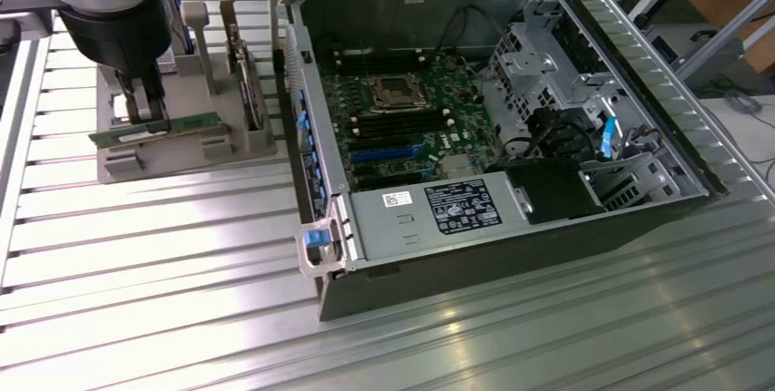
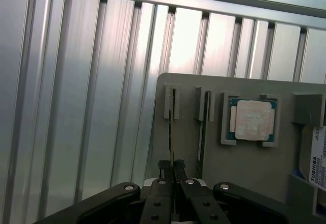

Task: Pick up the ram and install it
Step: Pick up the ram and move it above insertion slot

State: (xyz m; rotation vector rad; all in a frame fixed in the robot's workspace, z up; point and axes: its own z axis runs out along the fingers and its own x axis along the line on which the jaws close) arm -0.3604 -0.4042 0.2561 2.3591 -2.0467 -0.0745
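Gripped the ram (image 1: 181, 125) with jaws nearly shut on its thin edge, likely to keep it upright. Sat in the grey holder's (image 1: 170, 162) slot, to the exterior view's left of the computer (image 1: 424, 210).

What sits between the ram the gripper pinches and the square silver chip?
The second ram, standing edge-on in its own slot, seen in the wrist view.

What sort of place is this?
Probably a robotics test bench for computer assembly: an open computer case on a ribbed aluminium table, and the claw gripping the ram at a parts holder.
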